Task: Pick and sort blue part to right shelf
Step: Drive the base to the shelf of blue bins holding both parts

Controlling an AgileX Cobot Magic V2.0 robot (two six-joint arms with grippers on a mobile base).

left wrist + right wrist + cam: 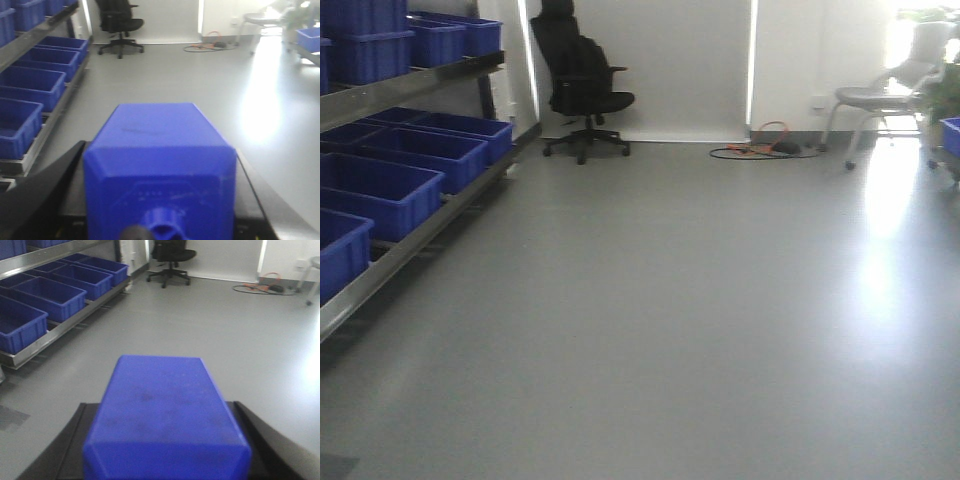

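A blue part [160, 135], a boxy block with a round boss on its near face, fills the left wrist view. My left gripper [160, 150] is shut on it, with a black finger [45, 190] on each side. In the right wrist view a similar plain blue part [160, 405] sits between black fingers [260, 435], and my right gripper [160, 390] is shut on it. Both are carried above the grey floor. The right shelf shows only as a sliver at the far right edge: one blue bin [951, 135] and a grey rail [310, 54]. Neither gripper appears in the front view.
A grey steel rack [410, 250] with several deep blue bins [380, 190] runs along the left side. A black office chair [582, 85] stands at the back wall. Orange cables [765, 148] lie on the floor beside a grey chair [880, 100]. Glare falls on the right of the floor.
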